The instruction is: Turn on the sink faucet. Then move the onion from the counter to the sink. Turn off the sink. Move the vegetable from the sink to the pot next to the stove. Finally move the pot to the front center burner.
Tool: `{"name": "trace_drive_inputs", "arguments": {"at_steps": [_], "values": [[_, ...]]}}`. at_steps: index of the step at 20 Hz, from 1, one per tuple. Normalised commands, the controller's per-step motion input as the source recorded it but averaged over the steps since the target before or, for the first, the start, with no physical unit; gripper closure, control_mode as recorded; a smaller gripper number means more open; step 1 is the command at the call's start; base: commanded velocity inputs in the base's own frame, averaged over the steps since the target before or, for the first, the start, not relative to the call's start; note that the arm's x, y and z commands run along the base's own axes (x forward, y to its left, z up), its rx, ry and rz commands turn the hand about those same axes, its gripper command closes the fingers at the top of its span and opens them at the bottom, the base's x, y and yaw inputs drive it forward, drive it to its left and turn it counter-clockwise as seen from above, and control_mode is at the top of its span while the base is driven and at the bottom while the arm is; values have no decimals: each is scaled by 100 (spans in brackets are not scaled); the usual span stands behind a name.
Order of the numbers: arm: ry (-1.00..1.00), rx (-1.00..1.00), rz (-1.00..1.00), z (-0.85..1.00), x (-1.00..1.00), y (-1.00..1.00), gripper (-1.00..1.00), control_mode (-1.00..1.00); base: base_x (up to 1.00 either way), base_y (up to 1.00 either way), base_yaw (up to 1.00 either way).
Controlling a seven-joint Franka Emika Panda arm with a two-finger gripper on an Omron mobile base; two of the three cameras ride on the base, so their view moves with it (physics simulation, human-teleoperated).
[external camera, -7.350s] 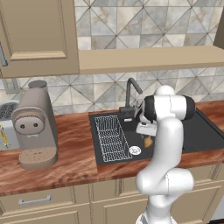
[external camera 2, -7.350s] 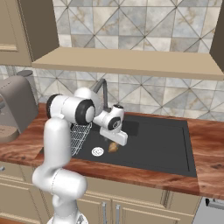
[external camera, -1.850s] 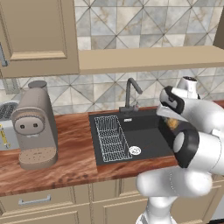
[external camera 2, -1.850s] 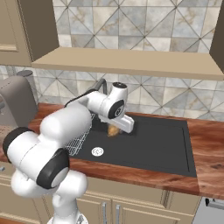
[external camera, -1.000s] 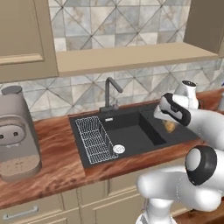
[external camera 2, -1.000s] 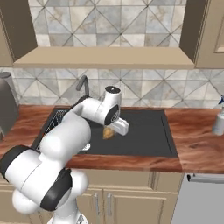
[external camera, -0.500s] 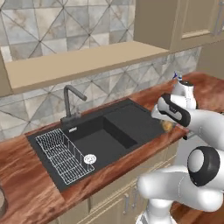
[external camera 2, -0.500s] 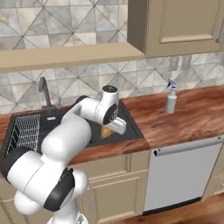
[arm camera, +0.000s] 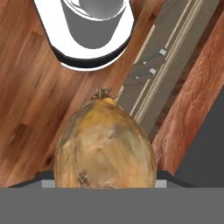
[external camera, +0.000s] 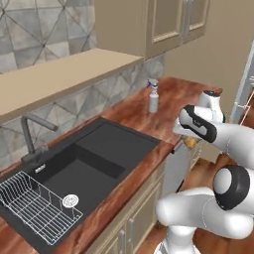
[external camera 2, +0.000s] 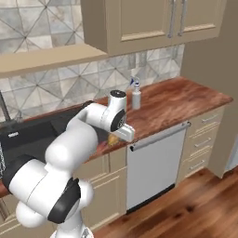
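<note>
My gripper [external camera: 191,143] is shut on the onion [external camera: 188,143], a brown-gold bulb held past the counter's front edge, above the wooden floor. From the right base view the onion [external camera 2: 112,138] hangs under the white hand, in front of the counter lip. In the hand view the onion [arm camera: 105,144] sits between the jaws, with the fingertips showing on either side of it. The black sink [external camera: 99,149] lies to the left of the hand, with its dark faucet [external camera: 32,134] at the back. The sink [external camera 2: 28,135] sits at the left edge of the right base view.
A wire rack [external camera: 34,208] lies in the sink's left basin. A spray bottle [external camera: 154,99] stands on the counter by the wall. A dishwasher front [external camera 2: 155,162] is below the counter right of the hand. Upper cabinets [external camera 2: 153,23] hang above. Wooden floor [external camera 2: 186,209] lies beneath.
The whole picture has shifted: the base has turned to the right, so the sink slid left. The onion, lifted out of the sink earlier, stays in the gripper.
</note>
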Motion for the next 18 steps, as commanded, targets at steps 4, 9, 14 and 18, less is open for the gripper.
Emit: {"name": "trace_drive_inputs", "arguments": {"at_steps": [4,9,14,18], "values": [[0,0,0,0,0,0,100,100,0,-7,-52],[0,0,0,0,0,0,100,100,0,-3,-52],[0,0,0,0,0,0,100,100,0,-4,-52],[0,0,0,0,0,0,100,100,0,-2,-52]]}}
